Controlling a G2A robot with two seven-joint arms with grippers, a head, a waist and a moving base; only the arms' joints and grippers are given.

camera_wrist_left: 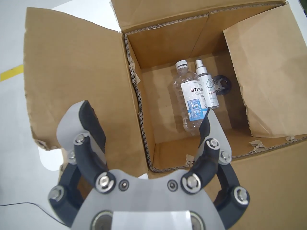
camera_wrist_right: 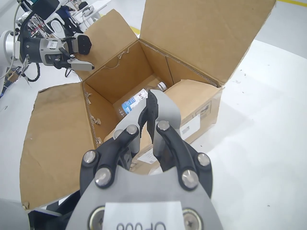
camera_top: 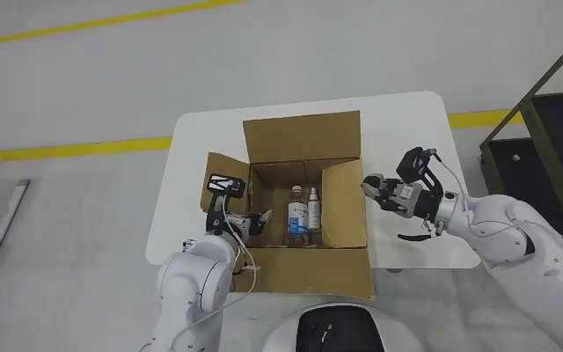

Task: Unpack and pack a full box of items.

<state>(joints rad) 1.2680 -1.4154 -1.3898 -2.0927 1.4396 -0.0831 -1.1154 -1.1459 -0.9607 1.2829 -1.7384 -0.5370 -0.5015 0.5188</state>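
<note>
The left gripper (camera_wrist_left: 147, 111) hangs spread and empty over the rim of the box (camera_wrist_left: 134, 56). The right gripper (camera_wrist_right: 150, 99), fingers pressed together on nothing, sits outside the box wall at 3 o'clock. For a clean pick, the left should drop straight in without catching cardboard and close on the clear bottle (camera_wrist_left: 189, 96) across its body, not its neck. Seen from the top, that bottle lies flat on the box floor at 3 o'clock from the left gripper, cap toward 12, just beside the spray bottle (camera_wrist_left: 207, 87).

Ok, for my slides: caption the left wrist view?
Open left gripper at a cardboard box holding a clear bottle and spray bottle.
</note>
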